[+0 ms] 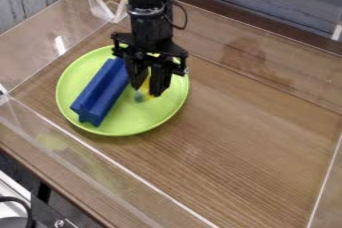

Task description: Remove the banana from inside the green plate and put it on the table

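The green plate (83,120) lies at the left of the table (254,147). My black gripper (146,91) points straight down over the plate's middle. It is shut on the yellow banana (142,84), which shows between the fingers with its greenish tip (139,96) hanging just above the plate. The fingers hide most of the banana.
A blue ridged block (99,90) lies in the left half of the plate, close beside the gripper. Clear acrylic walls (47,17) border the table on all sides. Bare wood stretches to the right of the plate.
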